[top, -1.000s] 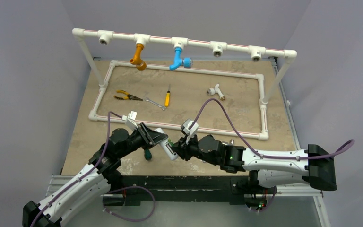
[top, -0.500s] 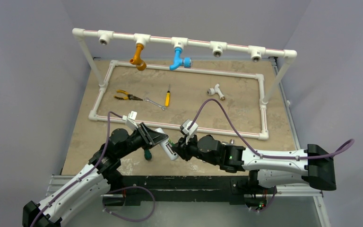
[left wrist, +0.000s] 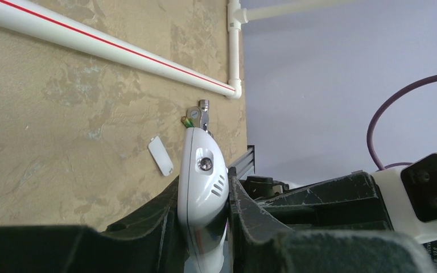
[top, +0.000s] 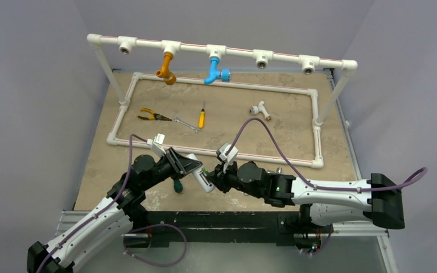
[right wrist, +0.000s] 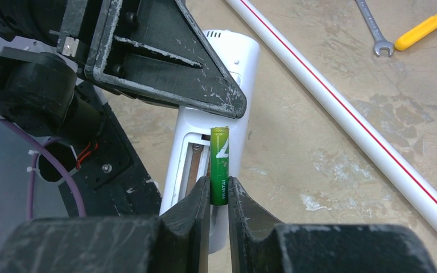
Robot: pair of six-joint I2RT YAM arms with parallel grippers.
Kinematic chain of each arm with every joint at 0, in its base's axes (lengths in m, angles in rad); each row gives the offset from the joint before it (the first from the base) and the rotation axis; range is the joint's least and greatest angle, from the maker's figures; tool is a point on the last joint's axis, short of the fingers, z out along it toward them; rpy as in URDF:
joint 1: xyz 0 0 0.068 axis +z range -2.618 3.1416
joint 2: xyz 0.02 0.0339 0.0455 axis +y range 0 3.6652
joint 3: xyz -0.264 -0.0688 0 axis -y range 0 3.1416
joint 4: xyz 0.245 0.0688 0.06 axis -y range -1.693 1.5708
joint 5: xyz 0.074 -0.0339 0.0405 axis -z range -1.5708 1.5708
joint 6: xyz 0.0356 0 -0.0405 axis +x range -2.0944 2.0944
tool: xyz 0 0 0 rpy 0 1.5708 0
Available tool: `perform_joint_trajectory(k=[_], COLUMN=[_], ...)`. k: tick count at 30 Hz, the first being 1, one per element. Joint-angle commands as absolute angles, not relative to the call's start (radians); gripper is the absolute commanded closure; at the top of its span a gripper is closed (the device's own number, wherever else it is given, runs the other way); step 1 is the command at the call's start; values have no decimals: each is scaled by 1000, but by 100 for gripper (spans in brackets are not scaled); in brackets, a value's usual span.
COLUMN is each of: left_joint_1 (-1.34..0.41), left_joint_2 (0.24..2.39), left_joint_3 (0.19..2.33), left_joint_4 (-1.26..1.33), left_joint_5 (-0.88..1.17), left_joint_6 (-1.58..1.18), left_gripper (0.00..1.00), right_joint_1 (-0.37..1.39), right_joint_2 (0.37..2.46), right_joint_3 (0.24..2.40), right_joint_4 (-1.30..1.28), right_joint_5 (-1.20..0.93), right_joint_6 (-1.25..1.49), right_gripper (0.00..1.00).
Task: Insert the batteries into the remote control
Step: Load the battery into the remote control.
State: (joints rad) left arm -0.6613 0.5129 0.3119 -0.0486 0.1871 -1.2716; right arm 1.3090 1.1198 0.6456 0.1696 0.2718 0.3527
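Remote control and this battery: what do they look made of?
The remote control looks like glossy white moulded plastic: smooth rounded shell, soft highlights, vent slots. The battery is probably a metal cell in shiny printed green wrap; no bare metal shows.

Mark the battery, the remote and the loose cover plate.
battery [right wrist: 219,165], right wrist view, middle of its green body.
remote control [left wrist: 199,187], left wrist view, rounded white end face.
cover plate [left wrist: 160,155], left wrist view, centre of the flat white plate.
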Motion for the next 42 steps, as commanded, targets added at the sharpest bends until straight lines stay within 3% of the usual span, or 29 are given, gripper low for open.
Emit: perform_joint_trajectory(k=[1, 23, 42], left_joint_1=[-658, -657, -657], left_joint_2=[506, 522, 540], left_joint_3=[307, 308, 304], left_joint_4=[16, 31, 51], left_joint_5=[141, 130, 142], left_joint_6=[-1269, -1264, -1266], left_gripper=[100, 100, 100], right_joint_1=[1326, 1334, 1334], right_joint_2=[1115, 1151, 1172], right_joint_3=[713, 721, 732], right_joint_4=[179, 166, 172], right_joint_5=[274, 370, 348], right_joint_6=[375, 399, 401], right_gripper=[90, 90, 83])
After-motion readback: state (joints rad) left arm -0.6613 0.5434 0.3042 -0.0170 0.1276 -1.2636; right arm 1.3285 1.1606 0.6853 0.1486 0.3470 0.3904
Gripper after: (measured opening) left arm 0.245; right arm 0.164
